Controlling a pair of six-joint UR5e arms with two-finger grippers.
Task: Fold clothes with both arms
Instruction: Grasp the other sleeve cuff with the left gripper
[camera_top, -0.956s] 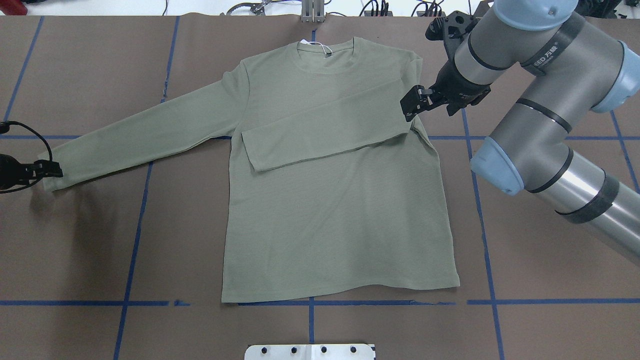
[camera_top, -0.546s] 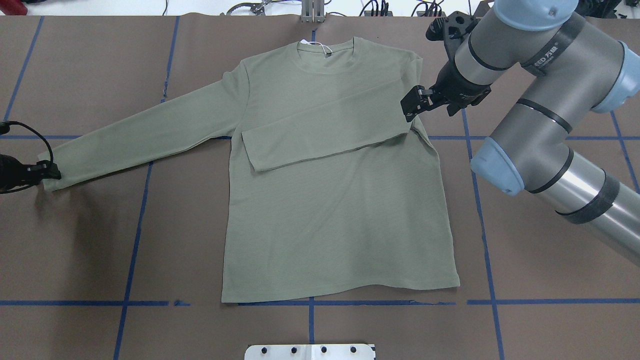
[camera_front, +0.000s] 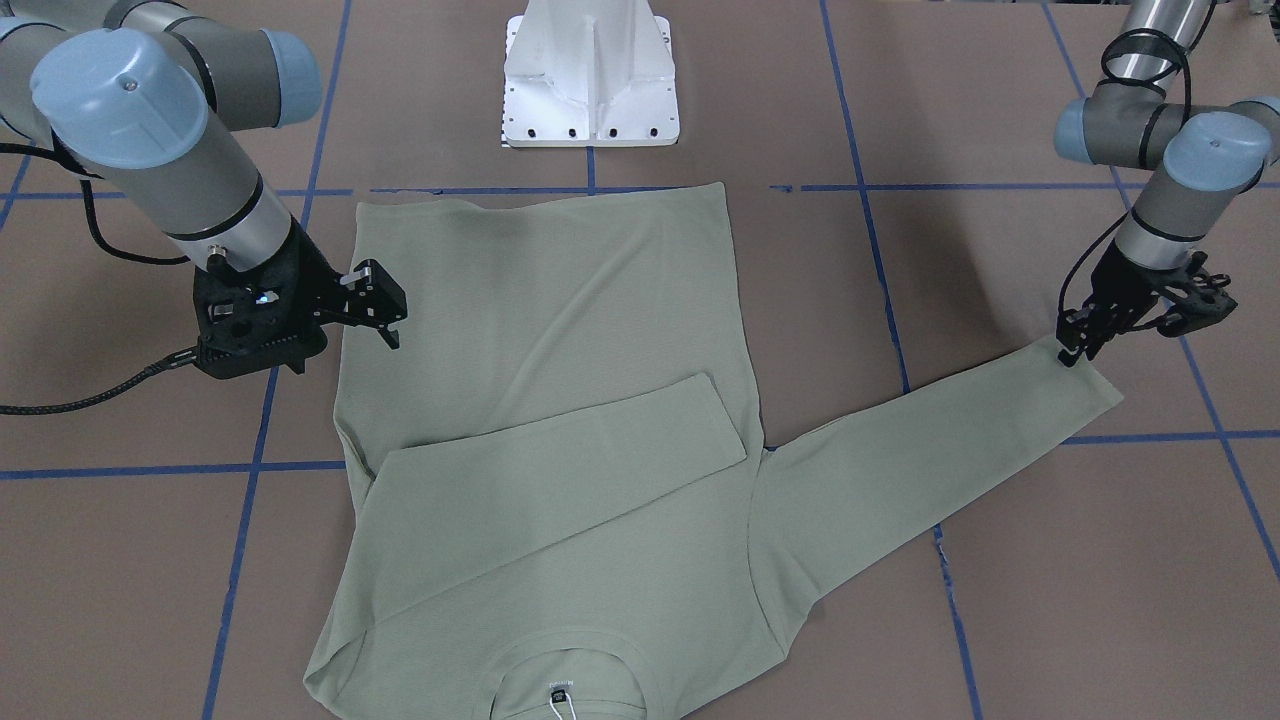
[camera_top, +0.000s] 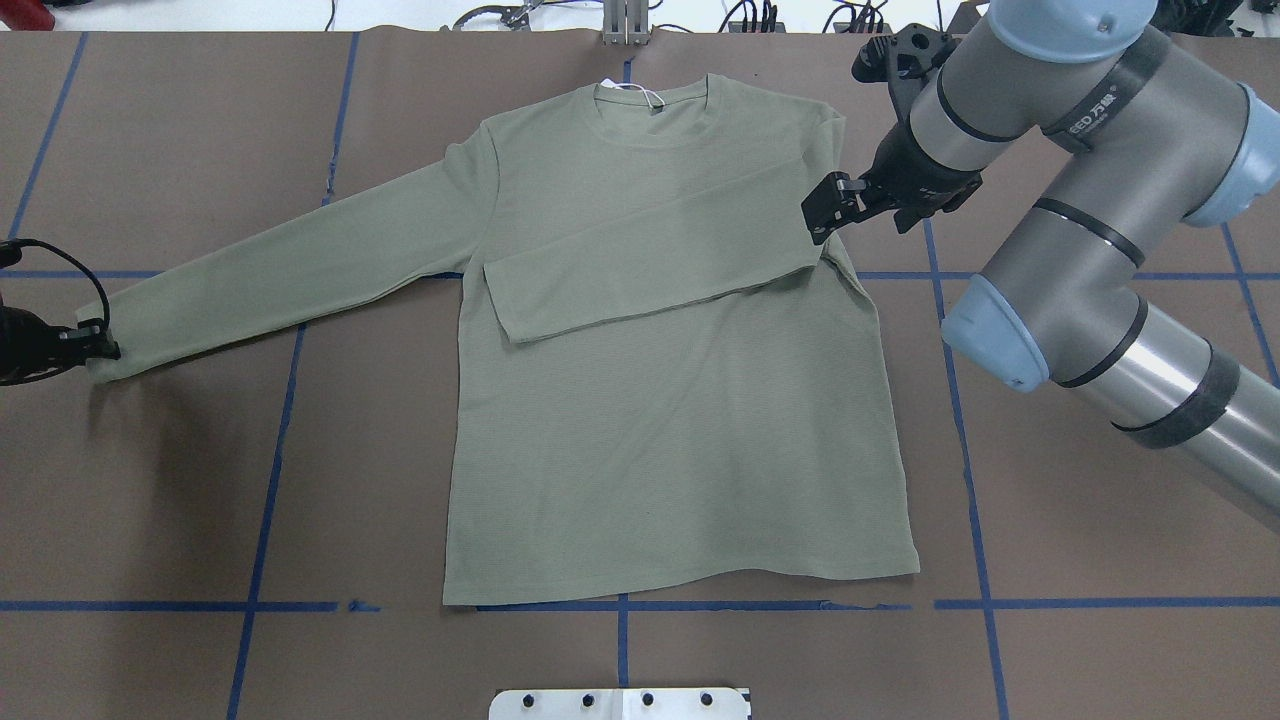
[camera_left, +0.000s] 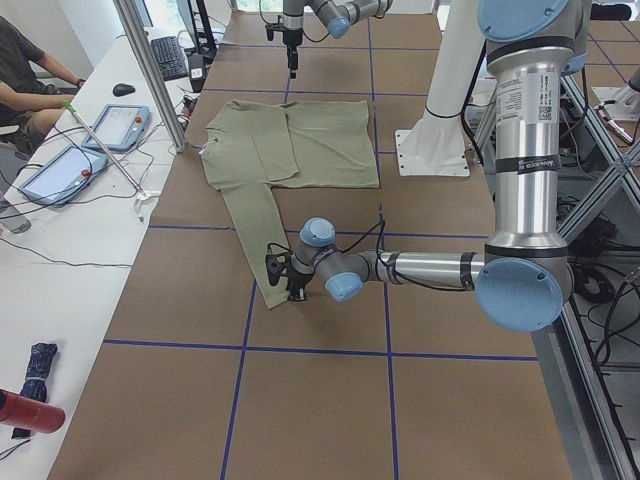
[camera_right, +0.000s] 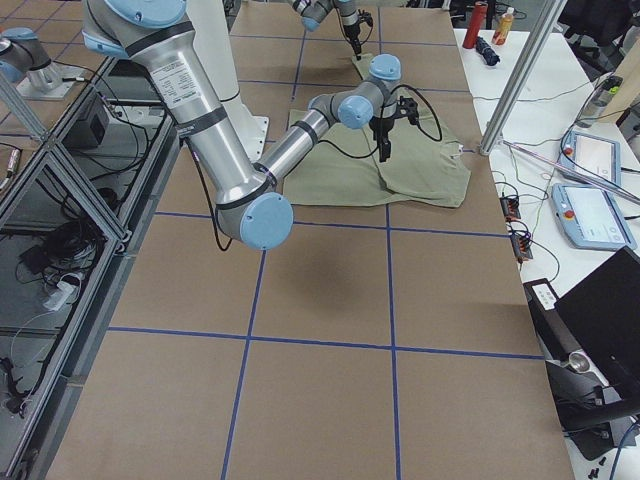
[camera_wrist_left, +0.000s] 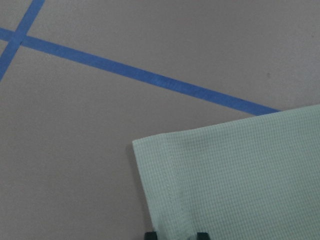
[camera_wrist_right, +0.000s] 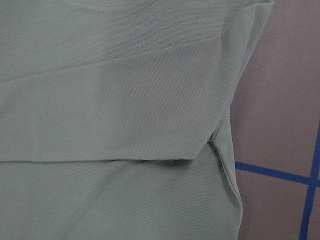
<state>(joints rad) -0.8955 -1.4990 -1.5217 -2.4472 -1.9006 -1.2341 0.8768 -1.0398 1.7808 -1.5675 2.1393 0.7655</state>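
The sage-green shirt lies flat on the brown table, collar and white hang tag at the far side. One sleeve is folded across the chest. The other sleeve stretches out to the robot's left. My left gripper is down at that sleeve's cuff, its fingertips close together with the cuff edge between them. It is still closing on the cuff. My right gripper hovers open by the shirt's edge at the folded sleeve's shoulder and holds nothing.
The white pedestal base stands on the robot's side of the hem. Blue tape lines grid the brown table. Beyond the collar side is a white bench with tablets and a seated person.
The left gripper has shifted a little further left along the cuff, and its fingers have drawn closer together. The right arm and the shirt have barely moved.
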